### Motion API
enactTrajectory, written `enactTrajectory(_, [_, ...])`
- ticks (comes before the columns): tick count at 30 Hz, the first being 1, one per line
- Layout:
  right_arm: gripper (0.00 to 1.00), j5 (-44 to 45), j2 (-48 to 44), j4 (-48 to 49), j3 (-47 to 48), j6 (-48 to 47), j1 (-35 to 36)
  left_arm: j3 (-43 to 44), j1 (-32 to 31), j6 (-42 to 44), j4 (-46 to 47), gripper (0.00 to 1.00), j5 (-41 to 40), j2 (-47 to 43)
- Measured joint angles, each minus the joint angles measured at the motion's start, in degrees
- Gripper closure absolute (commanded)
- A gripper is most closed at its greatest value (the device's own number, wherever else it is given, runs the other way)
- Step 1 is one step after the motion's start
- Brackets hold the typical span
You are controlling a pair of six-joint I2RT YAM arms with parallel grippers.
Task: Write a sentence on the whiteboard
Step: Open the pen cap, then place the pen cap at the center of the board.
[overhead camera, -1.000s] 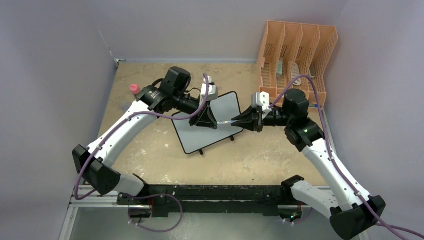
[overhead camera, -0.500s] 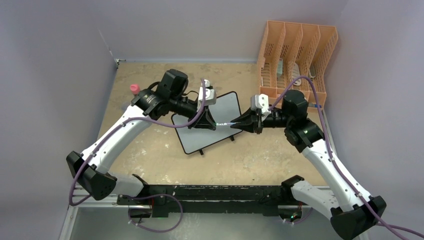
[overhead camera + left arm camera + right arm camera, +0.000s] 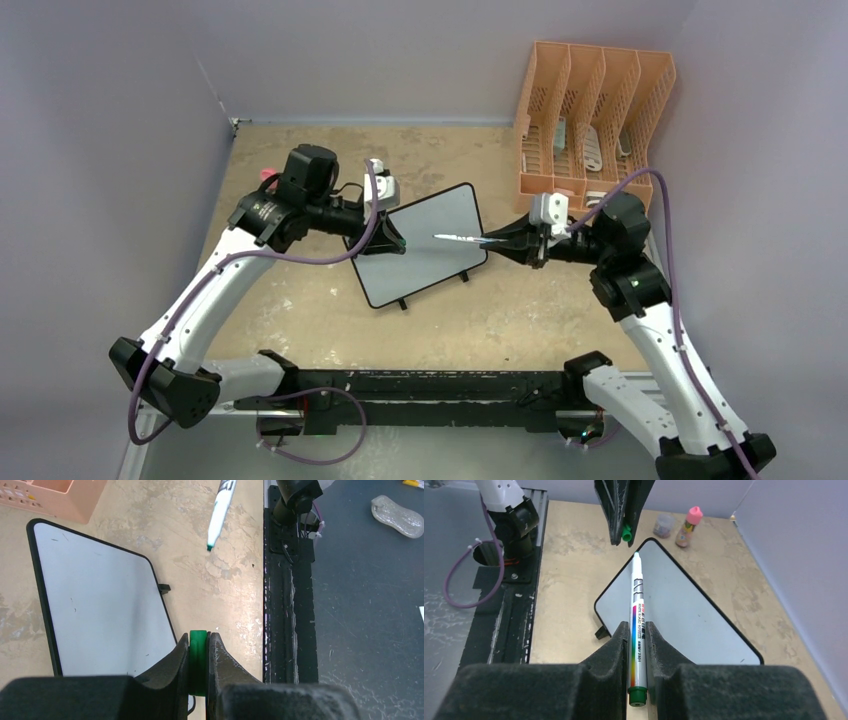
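The table (image 3: pixel 480 160) carries the whiteboard (image 3: pixel 425 250) at its middle, lying flat and turned askew, so that its long sides run from near-left up to far-right between the two arms. The board's white face is bare apart from a few faint specks, and no sentence is on it yet. The orange file rack (image 3: pixel 590 110) stands well apart in the far right corner, and a pink-capped bottle (image 3: pixel 686 527) stands off beyond the board's left side. The left tool (image 3: pixel 385 240) hangs at the board's left edge, pressed together on the green cap (image 3: pixel 198 665), so it plays no part in the writing. The right tool (image 3: pixel 505 241) comes in from the board's right edge, pinching the marker (image 3: pixel 638 605) near its back end, with most of the barrel standing out ahead of the fingers. What the next move turns on is how that marker lies. Its long axis runs close to level, right to left across the table, with the bared nib aimed towards the left tool and not down at the board. In the top view the nib sits over the board's right half, and it looks to be held off the surface, not touching it. The board thus lies below and ahead of the nib. The right arm is the nearer and the only one equipped to write, and I judge it must tip the nib downward and lower it onto the white face before any stroke can begin.
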Motion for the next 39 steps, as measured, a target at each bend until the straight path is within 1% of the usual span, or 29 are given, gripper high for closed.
enactTrajectory(4, [1.0,1.99,-1.97,3.69,-0.87,2.64,-0.55,-1.16,0.09,-1.07,0.52,1.0,-1.42,-0.42])
enactTrajectory(6, [1.0,4.72,-3.17,6.47,-1.7,4.87,-0.55,-2.16,0.09,-2.58,1.88,1.0,-3.06,-0.9])
enactTrajectory(9, [1.0,12.04,-5.99,12.52,-4.48,9.07,-0.55,-4.35,0.07,-5.53,4.22,1.0,-5.57,-1.84])
enactTrajectory(12, [1.0,21.68,-9.57,19.02,-8.5,12.94,-0.57,-7.21,-1.22,-9.57,7.08,1.0,-9.68,-2.38])
enactTrajectory(14, [1.0,27.67,-11.34,22.27,-10.69,15.1,-0.57,-9.49,-4.22,-11.87,9.49,1.0,-14.14,-2.78])
enactTrajectory(17, [1.0,35.5,-12.68,25.68,-12.09,18.01,-0.59,-14.21,-11.58,-15.15,13.81,1.0,-20.72,-3.5])
enactTrajectory(20, [1.0,40.96,-12.41,27.36,-12.33,20.0,-0.61,-18.38,-15.06,-18.01,17.84,1.0,-24.98,-3.78])
enactTrajectory(23, [1.0,45.05,-12.2,27.89,-13.09,21.18,-0.59,-21.51,-18.43,-20.06,21.7,1.0,-31.04,-3.3])
enactTrajectory(28, [1.0,49.16,-12.22,27.78,-14.58,21.7,-0.59,-23.41,-26.58,-21.97,27.78,1.0,-39.63,0.52])
enactTrajectory(31, [1.0,51.01,-12.22,27.74,-15.02,21.75,-0.59,-24.72,-30.45,-23.08,31.61,1.0,-44.26,3.5])
enactTrajectory(36, [1.0,52.89,-12.17,27.52,-15.45,22.21,-0.59,-27.69,-34.51,-24.59,37.11,1.0,-50.47,8.72])
enactTrajectory(39, [1.0,53.68,-11.69,27.43,-15.45,22.73,-0.59,-29.59,-36.11,-25.53,39.74,1.0,-52.39,10.95])
